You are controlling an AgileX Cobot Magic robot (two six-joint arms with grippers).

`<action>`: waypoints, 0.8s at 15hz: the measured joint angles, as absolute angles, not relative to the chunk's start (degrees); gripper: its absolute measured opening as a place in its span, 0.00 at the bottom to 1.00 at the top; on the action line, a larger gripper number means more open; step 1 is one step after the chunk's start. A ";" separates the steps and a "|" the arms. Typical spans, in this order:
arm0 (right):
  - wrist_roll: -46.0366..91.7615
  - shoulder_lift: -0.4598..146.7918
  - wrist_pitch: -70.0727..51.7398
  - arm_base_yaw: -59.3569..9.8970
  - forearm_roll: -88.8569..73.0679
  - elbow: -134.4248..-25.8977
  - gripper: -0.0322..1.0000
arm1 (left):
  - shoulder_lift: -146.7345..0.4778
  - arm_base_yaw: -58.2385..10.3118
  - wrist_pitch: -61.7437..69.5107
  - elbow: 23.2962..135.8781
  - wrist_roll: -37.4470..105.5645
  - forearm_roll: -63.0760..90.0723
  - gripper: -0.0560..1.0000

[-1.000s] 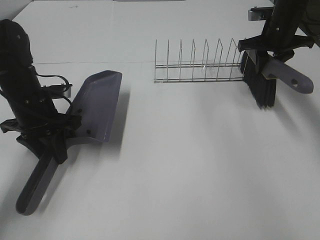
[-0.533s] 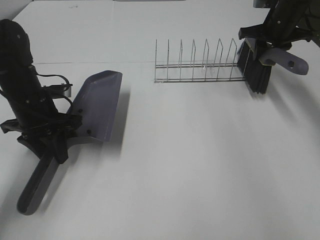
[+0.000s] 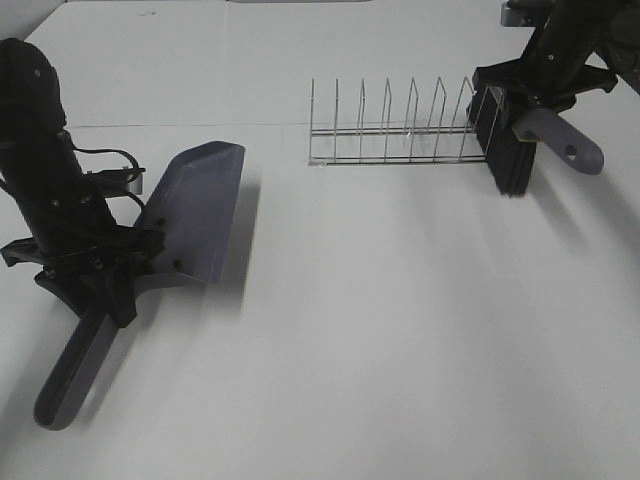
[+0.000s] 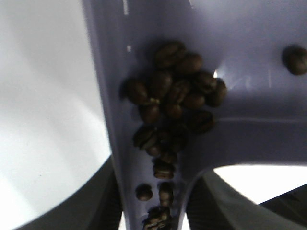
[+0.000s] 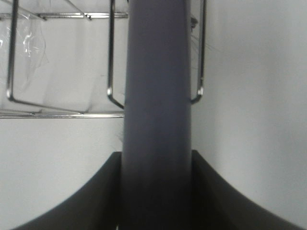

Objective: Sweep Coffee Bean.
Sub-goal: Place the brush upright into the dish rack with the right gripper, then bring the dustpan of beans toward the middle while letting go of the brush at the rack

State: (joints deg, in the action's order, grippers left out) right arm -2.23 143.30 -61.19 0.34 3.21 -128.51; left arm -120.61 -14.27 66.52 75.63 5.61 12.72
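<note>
The left claw point(image 3: 103, 270) is clamped on the handle of the grey dustpan point(image 3: 200, 205). The coffee beans point(image 4: 172, 103) lie heaped in the pan just ahead of its fingers. The right claw point(image 3: 537, 92) grips the brush point(image 3: 508, 160) by its handle, with the bristles hanging below, beside the wire rack point(image 3: 390, 135).

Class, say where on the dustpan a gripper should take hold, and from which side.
The handle, at its end nearest the scoop, from above, jaws across its narrow width. It is the only slim part; the dustpan is otherwise broad and holds beans. The left gripper grips there.
</note>
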 joint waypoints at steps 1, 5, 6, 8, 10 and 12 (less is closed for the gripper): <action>-2.23 143.41 -61.08 0.34 3.21 -128.51 0.30 | -120.61 -14.27 66.52 75.63 5.61 12.72 0.35; -2.23 143.07 -61.71 0.40 3.50 -128.51 0.37 | -120.61 -14.27 66.52 75.63 5.61 12.72 0.35; -2.23 142.38 -62.28 0.74 4.07 -128.51 0.52 | -120.61 -14.27 66.52 75.63 5.61 12.72 0.35; -2.23 139.63 -62.97 1.26 4.41 -128.51 0.81 | -120.61 -14.27 66.52 75.63 5.61 12.72 0.35; -2.23 133.21 -65.15 1.32 4.35 -128.51 0.87 | -120.61 -14.27 66.52 75.63 5.61 12.72 0.35; -2.23 128.80 -67.21 1.32 3.84 -128.51 0.87 | -120.61 -14.27 66.52 75.63 5.61 12.72 0.35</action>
